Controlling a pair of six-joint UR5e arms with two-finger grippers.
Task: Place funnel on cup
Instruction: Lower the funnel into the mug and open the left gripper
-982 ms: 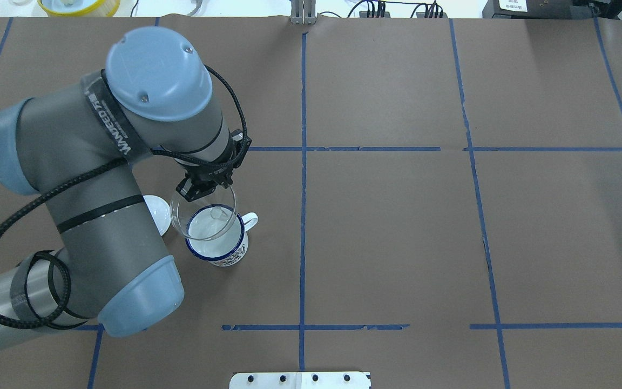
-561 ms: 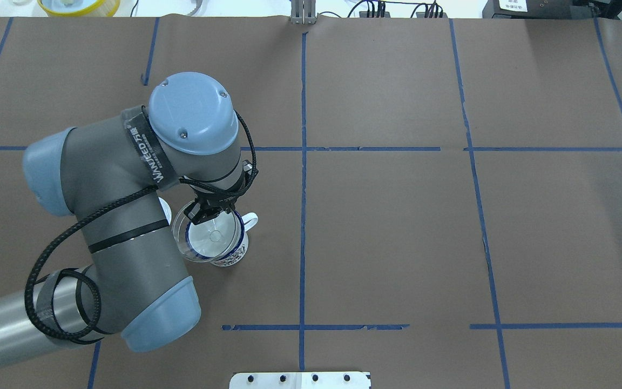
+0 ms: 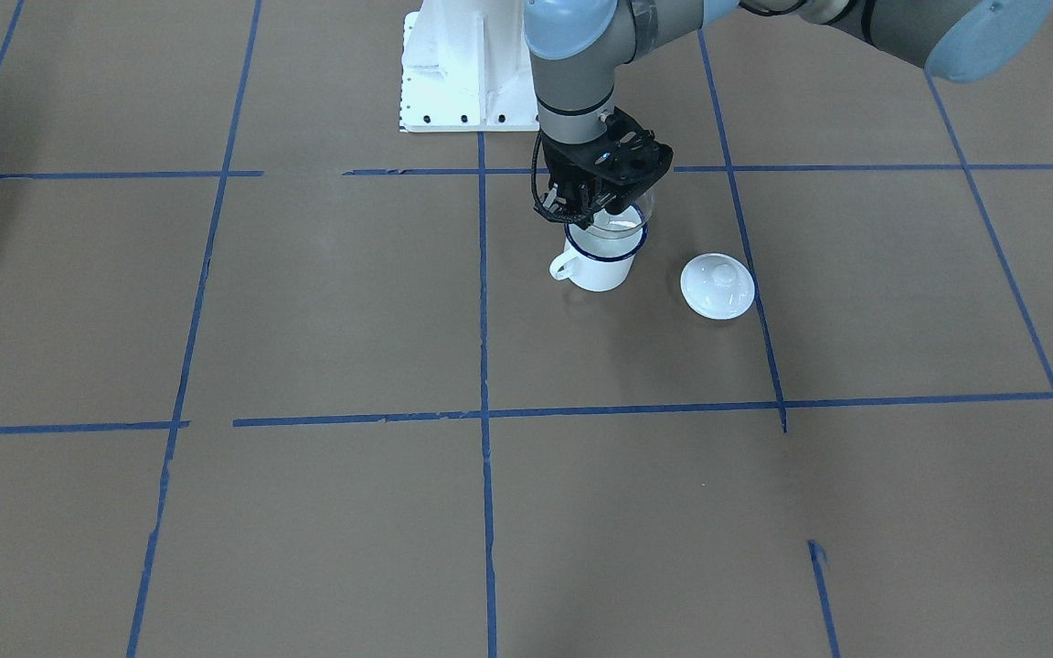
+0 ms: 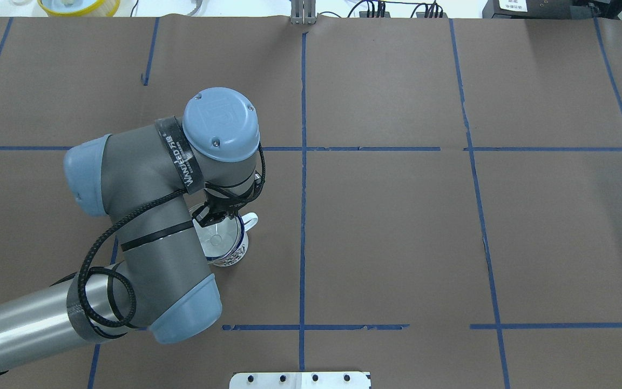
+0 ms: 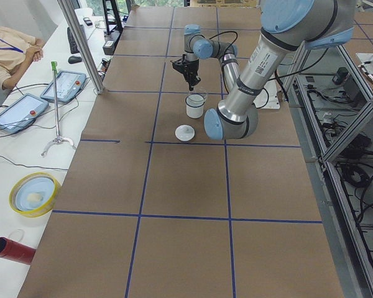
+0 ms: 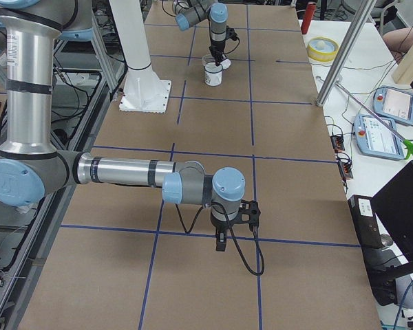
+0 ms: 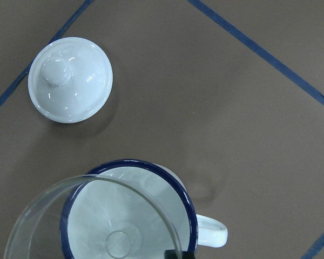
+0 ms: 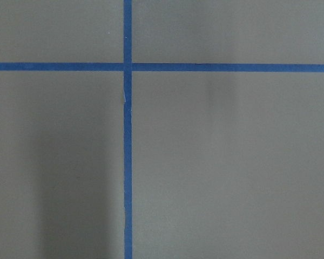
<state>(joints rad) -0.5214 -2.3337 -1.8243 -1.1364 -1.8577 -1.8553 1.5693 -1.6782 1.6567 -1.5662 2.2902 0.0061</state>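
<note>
The cup [image 4: 234,256], a white mug with a dark blue rim, stands upright left of the table's middle, also in the front view [image 3: 595,270] and the left wrist view [image 7: 175,186]. My left gripper [image 4: 215,217] is shut on the rim of the clear funnel [image 4: 216,236], seen too in the front view [image 3: 625,219]. The funnel [image 7: 43,202] sits over the cup's mouth with its spout inside, shifted slightly to one side. Whether it rests on the rim I cannot tell. My right gripper [image 6: 220,242] shows only in the exterior right view, low over bare table; it is wide open.
A round white knobbed lid [image 3: 717,286] lies on the table beside the cup, also in the left wrist view [image 7: 70,79]; my left arm hides it in the overhead view. Blue tape lines cross the brown table cover. The robot's white base plate [image 3: 453,73] is behind the cup.
My left arm has lowered the funnel over the cup's mouth, with a small shift sideways. The arm now covers the lid in the overhead view.
</note>
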